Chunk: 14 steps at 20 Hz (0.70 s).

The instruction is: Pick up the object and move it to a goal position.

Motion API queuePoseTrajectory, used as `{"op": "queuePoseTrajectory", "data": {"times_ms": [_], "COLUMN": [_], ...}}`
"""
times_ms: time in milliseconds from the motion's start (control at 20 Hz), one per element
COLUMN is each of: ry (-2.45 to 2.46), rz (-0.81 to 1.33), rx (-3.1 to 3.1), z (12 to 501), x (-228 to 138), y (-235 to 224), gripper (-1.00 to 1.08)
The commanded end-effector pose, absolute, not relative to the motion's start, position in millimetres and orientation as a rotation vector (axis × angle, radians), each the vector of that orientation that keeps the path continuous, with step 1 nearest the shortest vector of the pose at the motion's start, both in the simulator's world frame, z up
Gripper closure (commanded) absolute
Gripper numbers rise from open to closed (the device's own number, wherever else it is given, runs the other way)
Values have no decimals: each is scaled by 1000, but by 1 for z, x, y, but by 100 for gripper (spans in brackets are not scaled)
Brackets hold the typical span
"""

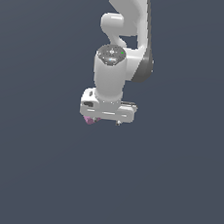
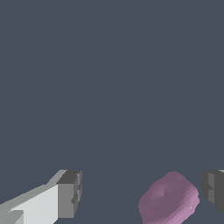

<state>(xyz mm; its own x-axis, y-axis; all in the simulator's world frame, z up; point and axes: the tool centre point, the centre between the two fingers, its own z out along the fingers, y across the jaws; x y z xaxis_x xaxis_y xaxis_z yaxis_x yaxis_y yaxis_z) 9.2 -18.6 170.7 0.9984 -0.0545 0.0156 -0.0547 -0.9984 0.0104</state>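
The Panda arm fills the upper middle of the exterior view, white and bulky, coming down from twelve o'clock and ending in a squat wrist block; under it lies only the flat slate-grey bench, with no marker for a goal that I can make out; so where the thing must go is not something these views tell.

The gripper points straight down; its fingers stand apart, wide open, gripping nothing; in the wrist view one dark pad sits on its white finger and the other pad shows only at the picture's edge, with a broad gap between them.

The object, a small pink-purple block, lies inside that gap but well off centre; it sits just beside the far pad and well apart from the near one; whether it touches that pad I cannot tell. In the exterior view only a sliver of it peeps out at about seven o'clock from the wrist block, close under the hand.

It looks turned cornerwise to the fingers, no clear long axis; so I judge the closing stroke would push it sideways before both pads bear; a small shift of the hand toward the block would likely centre it first.
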Motion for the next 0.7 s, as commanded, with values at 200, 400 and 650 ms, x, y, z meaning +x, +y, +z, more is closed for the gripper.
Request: {"op": "queuePoseTrajectory", "data": {"times_ms": [200, 400, 650], "ry": [-89, -93, -95], "rz": [40, 73, 75], "rx": [3132, 3138, 3138], "z": [175, 184, 184], "x": [11, 16, 16], "y": [-17, -15, -15], "gripper": [-92, -92, -92]}}
